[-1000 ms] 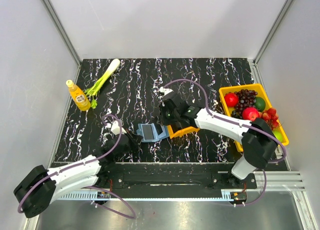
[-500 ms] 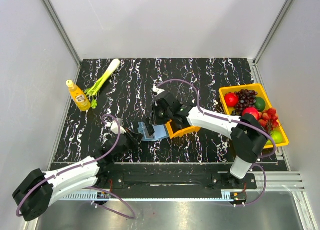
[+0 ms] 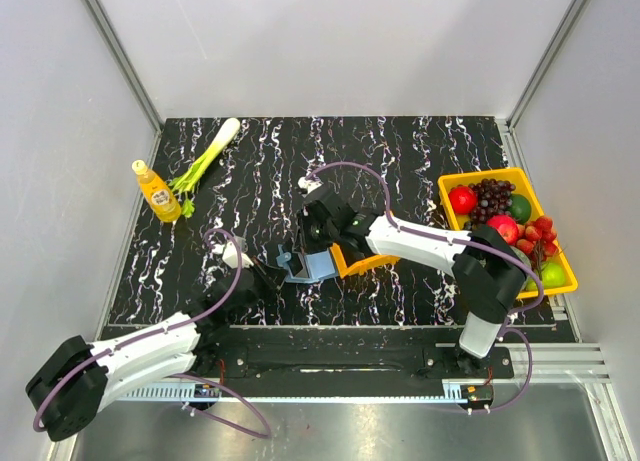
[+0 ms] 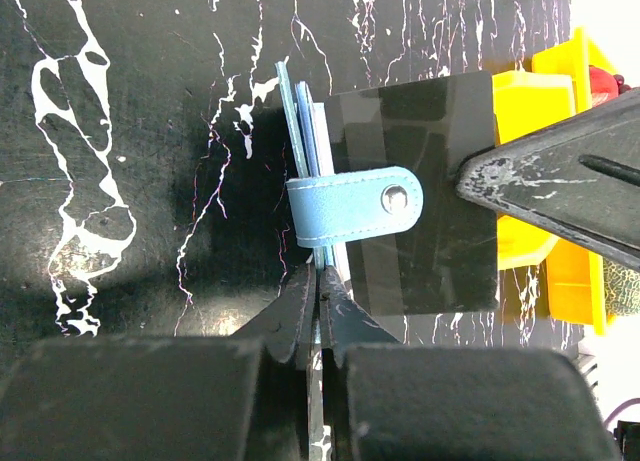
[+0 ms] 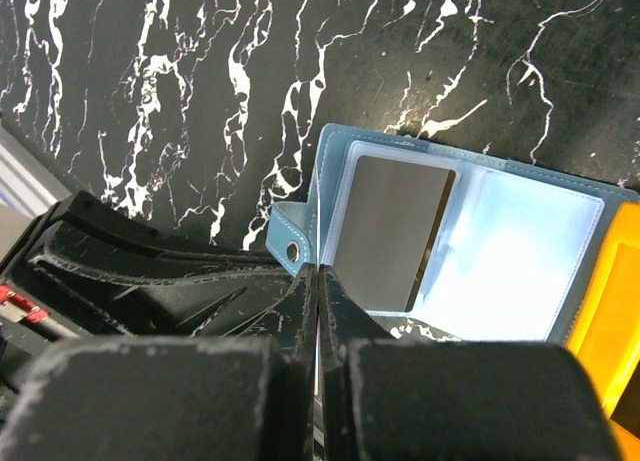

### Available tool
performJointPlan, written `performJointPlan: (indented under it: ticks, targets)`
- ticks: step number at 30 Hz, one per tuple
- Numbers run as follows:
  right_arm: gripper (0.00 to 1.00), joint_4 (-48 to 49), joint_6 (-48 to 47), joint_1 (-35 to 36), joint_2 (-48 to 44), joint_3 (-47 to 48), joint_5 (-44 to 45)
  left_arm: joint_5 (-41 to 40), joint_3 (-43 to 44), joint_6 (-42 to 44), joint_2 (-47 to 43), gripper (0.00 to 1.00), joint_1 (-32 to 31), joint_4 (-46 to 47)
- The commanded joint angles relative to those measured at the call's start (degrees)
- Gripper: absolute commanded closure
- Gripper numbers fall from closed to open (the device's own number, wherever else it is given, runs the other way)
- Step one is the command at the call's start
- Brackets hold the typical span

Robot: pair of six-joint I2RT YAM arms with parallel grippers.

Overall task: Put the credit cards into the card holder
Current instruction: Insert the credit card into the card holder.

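**Pinning the card holder open while a card sits in its sleeve**

The card holder lies opened on the black marbled table, mid-table and just ahead of both arms, with its pale blue inside facing up. One credit card, glossy and dark-looking, is in the pocket next to the snap strap. The neighbouring clear pocket looks empty.

The left gripper has its fingers clamped together on the holder's cover edge, seen edge-on as thin blue layers. This is probably to stop the soft flap folding back and to stop the holder sliding when a card is pushed.

The right gripper has its fingers pressed together, tips at the holder beside the strap. In the left wrist view one finger meets a second card's far edge. I cannot tell whether it pinches something thin or only pushes; my guess is it is holding that card upright over the holder.

The small orange tray sits right against the holder's far side, likely the source of the cards, though its contents are hidden by the right arm.

Further out are the yellow fruit bin at the right, and the orange bottle and a leek at the left, all well apart from the work.
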Motion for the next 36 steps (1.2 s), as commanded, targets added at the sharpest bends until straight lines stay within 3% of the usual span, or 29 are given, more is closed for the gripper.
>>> performJointPlan:
  ticks: [1,15,36]
  targets:
    - [1.0,1.7,0.16,0.78,0.43,2.39,3.16,0.42,-0.51,0.66,-1.16,1.0,-0.01,3.08]
    - [1.0,5.12,2.01,3.5,-0.71,-0.07,12.82,0.42,-1.04,0.4,-1.95,1.0,0.07,3.08]
    - [1.0,2.14,-0.89,5.43,-1.41,0.1,21.27,-0.19,-1.21,-0.13,-2.3,1.0,-0.01,2.29]
